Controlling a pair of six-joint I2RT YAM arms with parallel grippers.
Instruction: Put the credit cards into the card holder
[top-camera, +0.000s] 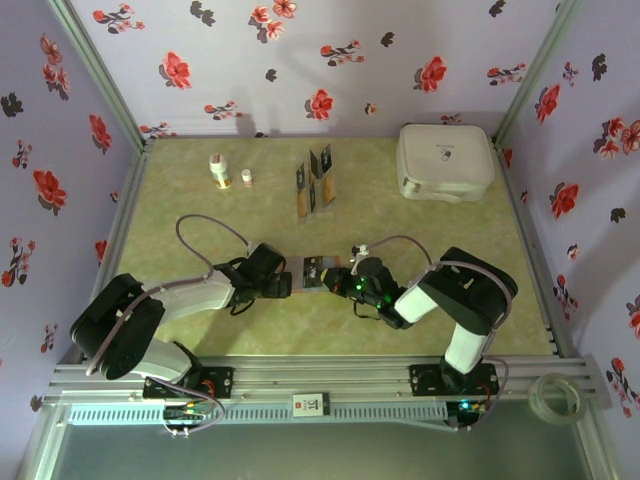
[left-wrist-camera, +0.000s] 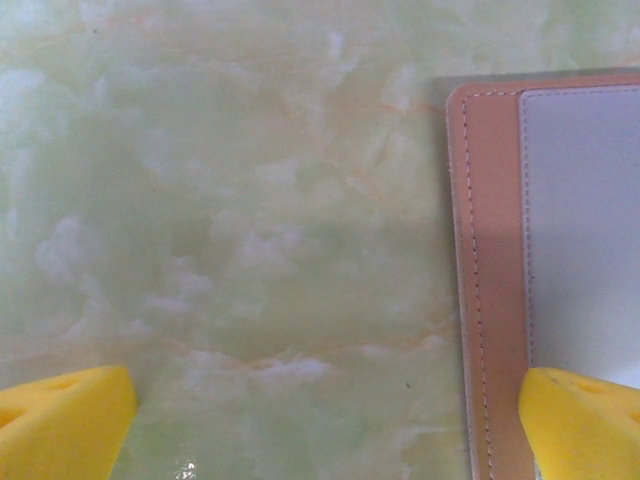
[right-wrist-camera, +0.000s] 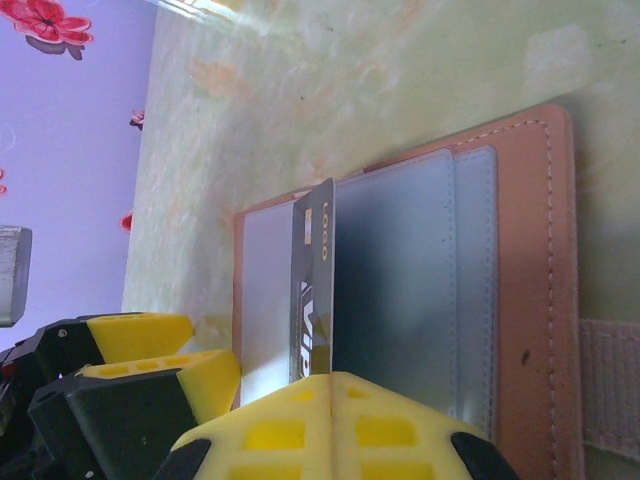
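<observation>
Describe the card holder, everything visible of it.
The card holder lies opened flat on the green marbled table. It is reddish-brown and leather-like, with a pale stitched border and rounded corners; inside are stepped grey-blue pockets. A dark credit card, clamped edge-on in the shut right gripper, meets the pockets. One fingertip of the open left gripper overlaps its edge; contact is unclear.

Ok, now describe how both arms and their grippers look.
Both the left arm and right arm have pale grey links between bulky black joints, with grey cables looping off them. Green lights glow on the right arm. The left gripper and right gripper have bright yellow fingers; the right's show square moulded pockets.
</observation>
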